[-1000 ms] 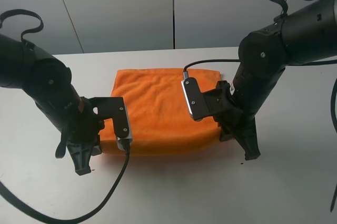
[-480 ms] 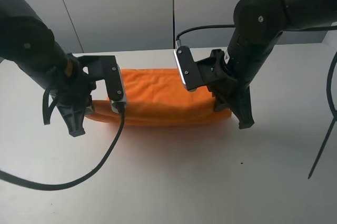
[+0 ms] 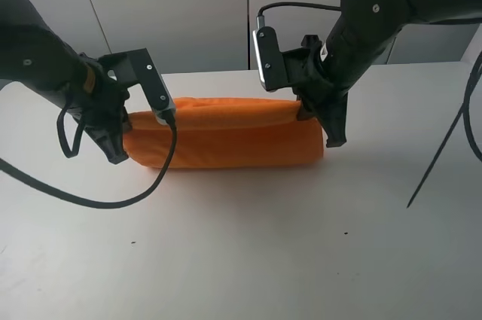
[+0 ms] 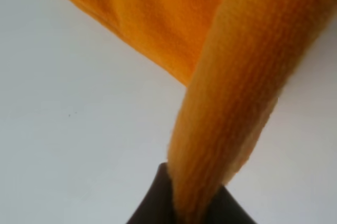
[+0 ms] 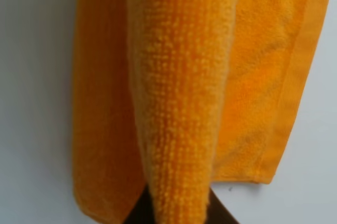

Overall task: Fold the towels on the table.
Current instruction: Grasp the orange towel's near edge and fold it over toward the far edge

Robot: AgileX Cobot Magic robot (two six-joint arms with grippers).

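Observation:
The orange towel [image 3: 226,138] lies across the middle of the white table [image 3: 241,260] as a long doubled band. My left gripper [image 3: 117,156] is shut on its left end and my right gripper [image 3: 333,139] is shut on its right end. In the left wrist view, a fuzzy fold of the towel [image 4: 231,92] runs out of the shut gripper [image 4: 192,209] over the flat layer below. The right wrist view shows the same: a thick fold of towel [image 5: 179,87] pinched in the gripper [image 5: 176,211], with the hemmed layer lying underneath.
Grey wall panels [image 3: 173,11] stand right behind the table's far edge. Black cables [image 3: 143,196] loop from both arms, the left one hanging low over the table in front of the towel. Bare white tabletop stretches in front of the towel.
Both grippers have carried the towel's near edge up and toward the back of the table. The flat cloth has doubled over into a narrower band.

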